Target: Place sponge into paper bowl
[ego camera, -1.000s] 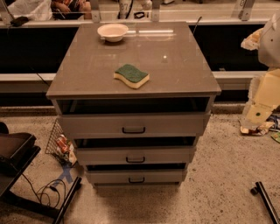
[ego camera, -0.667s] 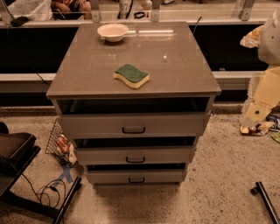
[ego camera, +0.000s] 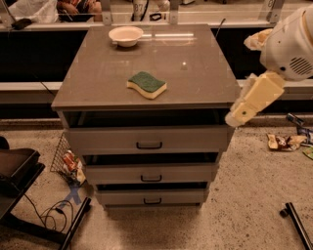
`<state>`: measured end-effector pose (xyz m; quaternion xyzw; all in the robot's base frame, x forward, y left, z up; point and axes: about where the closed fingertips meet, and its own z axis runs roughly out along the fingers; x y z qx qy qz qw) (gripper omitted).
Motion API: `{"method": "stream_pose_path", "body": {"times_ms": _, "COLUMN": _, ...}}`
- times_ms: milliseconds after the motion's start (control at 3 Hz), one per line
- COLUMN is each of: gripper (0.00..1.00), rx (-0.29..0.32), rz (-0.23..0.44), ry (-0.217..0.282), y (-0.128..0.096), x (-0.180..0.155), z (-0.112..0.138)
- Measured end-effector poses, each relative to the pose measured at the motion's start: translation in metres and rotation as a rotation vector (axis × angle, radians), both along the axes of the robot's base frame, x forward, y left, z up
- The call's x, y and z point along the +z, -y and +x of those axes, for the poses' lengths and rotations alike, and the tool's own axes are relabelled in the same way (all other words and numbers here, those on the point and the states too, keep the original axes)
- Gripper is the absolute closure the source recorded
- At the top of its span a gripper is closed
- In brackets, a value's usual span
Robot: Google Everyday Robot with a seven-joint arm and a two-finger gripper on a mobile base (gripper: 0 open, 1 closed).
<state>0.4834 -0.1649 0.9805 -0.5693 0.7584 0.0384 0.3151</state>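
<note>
The sponge (ego camera: 146, 84), dark green on top with a pale yellow foam body, lies flat on the grey cabinet top (ego camera: 195, 73), near its front middle. The paper bowl (ego camera: 125, 35), small, round and off-white, stands upright and empty at the back left of the same top. My gripper (ego camera: 240, 111), cream-coloured on a white arm (ego camera: 288, 44), hangs off the cabinet's right front corner, well above the level of the top surface. It is well right of the sponge and holds nothing that I can see.
The cabinet has three drawers (ego camera: 148, 140), each slightly pulled out. A rail with clutter (ego camera: 146, 10) runs behind it. A wire basket (ego camera: 66, 158), cables and a dark stand (ego camera: 19, 171) sit on the floor at left. Wrappers (ego camera: 283, 141) lie at right.
My arm and gripper have moved left, from out at the right toward the cabinet's right front corner. The sponge and bowl have not moved.
</note>
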Motion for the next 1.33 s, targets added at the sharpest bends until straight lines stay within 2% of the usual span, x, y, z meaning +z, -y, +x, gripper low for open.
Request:
{"method": "stream_pose_path", "body": {"times_ms": 333, "gripper": 0.0, "rx": 0.017, "rz": 0.226, "ry": 0.055, "y": -0.034, "x": -0.014, "z": 0.027}}
{"method": "stream_pose_path", "body": {"times_ms": 667, "gripper": 0.0, "rx": 0.008, "rz": 0.403, "ry": 0.109, "y": -0.072, "x": -0.022, "z": 0.055}}
{"method": "stream_pose_path", "body": {"times_ms": 1000, "gripper": 0.0, "rx": -0.032, "rz": 0.457, "ry": 0.184, "y": -0.08, "x": -0.008, "z": 0.076}}
{"method": "stream_pose_path", "body": {"times_ms": 1333, "gripper": 0.0, "rx": -0.034, "rz": 0.456, "ry": 0.187, "y": -0.079, "x": -0.007, "z": 0.076}}
